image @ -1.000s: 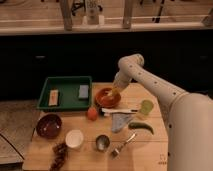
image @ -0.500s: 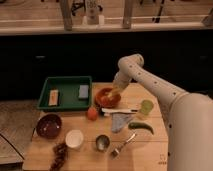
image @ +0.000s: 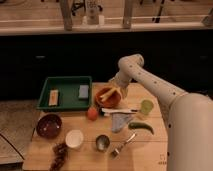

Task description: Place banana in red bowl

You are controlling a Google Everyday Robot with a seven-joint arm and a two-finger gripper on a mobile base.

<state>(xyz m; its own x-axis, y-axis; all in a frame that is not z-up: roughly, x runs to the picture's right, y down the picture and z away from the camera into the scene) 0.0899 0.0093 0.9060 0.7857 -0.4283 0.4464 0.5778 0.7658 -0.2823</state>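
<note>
In the camera view, the pincer (image: pixel 115 88) is seen low over the far right rim of the red bowl (image: pixel 105 103), which stands on the worktop (image: pixel 150 150) just right of a green tray (image: pixel 65 92). The banana (image: pixel 108 95) is seen inside the red bowl, directly under the pincer. The pincer is wide open, and the banana is not held. A dark maroon bowl (image: pixel 49 125) and a white cup (image: pixel 74 138) are placed near left.
</note>
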